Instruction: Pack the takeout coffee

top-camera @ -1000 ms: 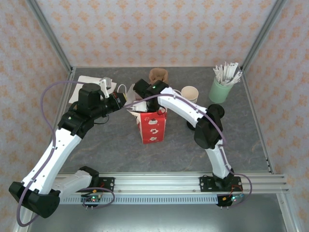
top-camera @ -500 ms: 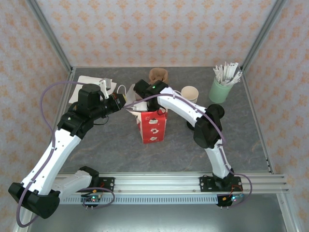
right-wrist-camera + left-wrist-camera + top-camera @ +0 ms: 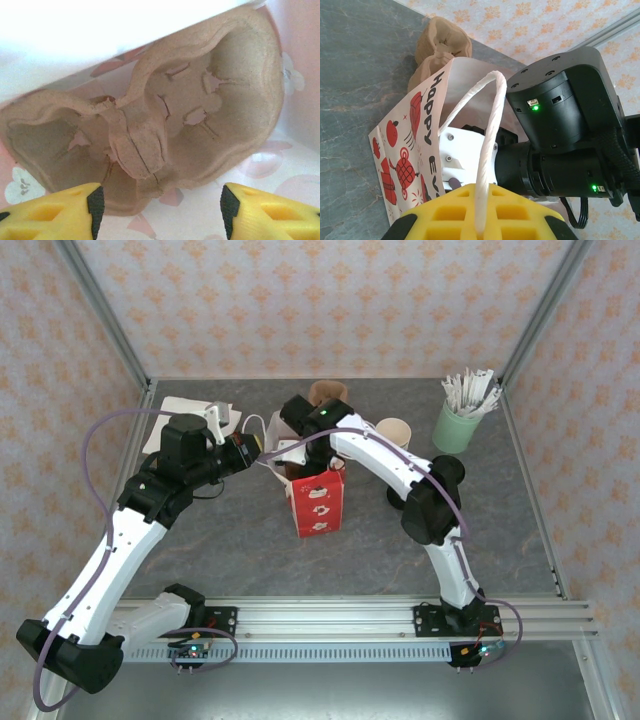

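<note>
Right hand [image 3: 160, 205] wider over grey marbled tabletop [image 3: 200, 540]

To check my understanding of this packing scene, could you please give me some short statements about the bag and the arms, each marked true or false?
1. The left jaws pinch the white rope handle of the red bag. True.
2. The right jaws are shut on the pulp carrier. False: they stand open, wide apart.
3. That carrier holds two cups. False: its wells are empty.
4. The mint cup of white sticks stands at the table's far right. True.
</note>
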`<state>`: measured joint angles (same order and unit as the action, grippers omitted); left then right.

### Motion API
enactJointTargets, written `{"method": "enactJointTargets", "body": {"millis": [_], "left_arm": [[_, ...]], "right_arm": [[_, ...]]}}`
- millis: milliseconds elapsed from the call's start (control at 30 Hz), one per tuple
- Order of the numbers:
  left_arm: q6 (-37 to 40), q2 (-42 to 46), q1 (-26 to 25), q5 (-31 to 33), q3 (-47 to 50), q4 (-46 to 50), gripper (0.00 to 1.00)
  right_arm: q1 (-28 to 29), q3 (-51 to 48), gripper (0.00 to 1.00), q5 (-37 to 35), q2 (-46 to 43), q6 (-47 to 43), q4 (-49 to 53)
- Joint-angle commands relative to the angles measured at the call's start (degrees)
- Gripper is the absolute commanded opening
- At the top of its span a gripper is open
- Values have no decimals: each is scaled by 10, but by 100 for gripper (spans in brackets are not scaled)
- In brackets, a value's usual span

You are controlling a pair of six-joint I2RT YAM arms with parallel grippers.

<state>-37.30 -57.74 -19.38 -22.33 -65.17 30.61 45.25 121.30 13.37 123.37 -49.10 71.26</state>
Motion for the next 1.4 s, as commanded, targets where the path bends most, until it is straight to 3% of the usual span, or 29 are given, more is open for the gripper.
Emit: {"method": "enactJointTargets", "body": {"millis": [0,333,1367], "left_arm": [[1,10,-2,-12,6,-2,4],[3,10,-4,-11,8,1,4],[6,8,-8,1,10,7,4]], "right_arm": [[-4,23,68,17,-23,3,18],[-5,38,82,31,-38,9,19],[-10,40,93,46,-60,12,17]]}}
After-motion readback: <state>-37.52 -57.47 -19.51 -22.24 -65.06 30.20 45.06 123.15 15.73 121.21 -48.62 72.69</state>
